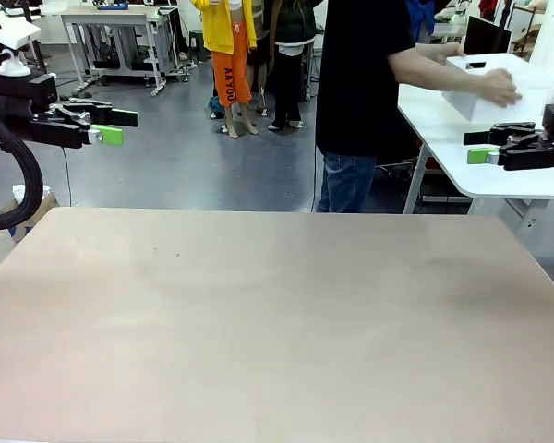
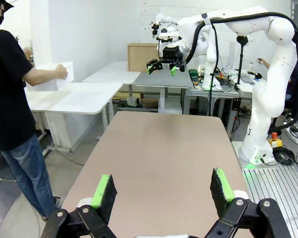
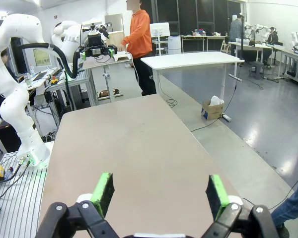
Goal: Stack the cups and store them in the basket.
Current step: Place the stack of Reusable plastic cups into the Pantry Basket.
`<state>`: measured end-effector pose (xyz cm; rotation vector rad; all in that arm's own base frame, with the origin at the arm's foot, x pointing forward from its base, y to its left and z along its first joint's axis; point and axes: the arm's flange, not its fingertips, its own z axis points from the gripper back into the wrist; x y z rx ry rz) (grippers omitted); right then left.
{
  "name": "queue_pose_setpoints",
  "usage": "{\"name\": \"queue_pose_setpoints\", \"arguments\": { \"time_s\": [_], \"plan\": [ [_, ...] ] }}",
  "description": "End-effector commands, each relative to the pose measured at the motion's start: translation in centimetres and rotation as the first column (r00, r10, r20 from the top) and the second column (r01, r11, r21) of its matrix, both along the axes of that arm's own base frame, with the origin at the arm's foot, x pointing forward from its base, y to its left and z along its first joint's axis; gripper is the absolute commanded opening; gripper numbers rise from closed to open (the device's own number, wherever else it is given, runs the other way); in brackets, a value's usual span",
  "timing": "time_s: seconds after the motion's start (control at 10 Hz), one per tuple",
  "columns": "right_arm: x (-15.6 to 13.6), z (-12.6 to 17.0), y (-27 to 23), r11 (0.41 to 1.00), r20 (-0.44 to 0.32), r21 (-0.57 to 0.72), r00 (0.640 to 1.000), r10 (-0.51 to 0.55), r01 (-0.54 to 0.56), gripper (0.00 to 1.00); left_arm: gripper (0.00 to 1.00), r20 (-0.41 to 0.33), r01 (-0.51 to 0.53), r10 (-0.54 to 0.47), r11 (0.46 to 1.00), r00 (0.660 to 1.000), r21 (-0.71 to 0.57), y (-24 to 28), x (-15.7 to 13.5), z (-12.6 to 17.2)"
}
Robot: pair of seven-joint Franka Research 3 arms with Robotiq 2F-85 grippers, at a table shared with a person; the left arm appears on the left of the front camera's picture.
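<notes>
The cups are out of view. The basket (image 1: pixel 503 92) is a white bin on a white side table (image 1: pixel 443 129) beyond the far right corner, and a person in a black shirt (image 1: pixel 360 74) has both hands on it. The left wrist view has the basket (image 2: pixel 52 77) at upper left. My left gripper (image 1: pixel 118 126) hangs open above the table's left edge, nothing between its green pads (image 2: pixel 103 191). My right gripper (image 1: pixel 478 148) hangs open at the right edge, also with nothing in it, its pads (image 3: pixel 217 193) wide apart.
The brown work table (image 1: pixel 277 323) lies bare between the arms. A cardboard box (image 1: pixel 28 208) sits on the floor at far left. The person stands at the far right corner, turned toward the side table.
</notes>
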<state>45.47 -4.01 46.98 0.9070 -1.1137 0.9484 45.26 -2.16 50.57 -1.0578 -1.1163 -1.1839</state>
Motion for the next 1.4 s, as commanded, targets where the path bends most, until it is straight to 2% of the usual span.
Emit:
{"name": "queue_pose_setpoints", "arguments": {
  "time_s": [0.0, 1.3],
  "plan": [
    [0.01, 0.45, 0.14, 1.0, -0.016, 0.003, 1.0, -0.018, 0.018, 1.0, 1.0, -0.008, -0.004, 0.004, 1.0, 1.0, 0.007, 0.04, 0.07, 0.16],
    [0.01, 0.45, 0.14, 1.0, -0.016, 0.003, 1.0, -0.018, 0.018, 1.0, 1.0, -0.008, -0.004, 0.004, 1.0, 1.0, 0.007, 0.04, 0.07, 0.16]
  ]
}}
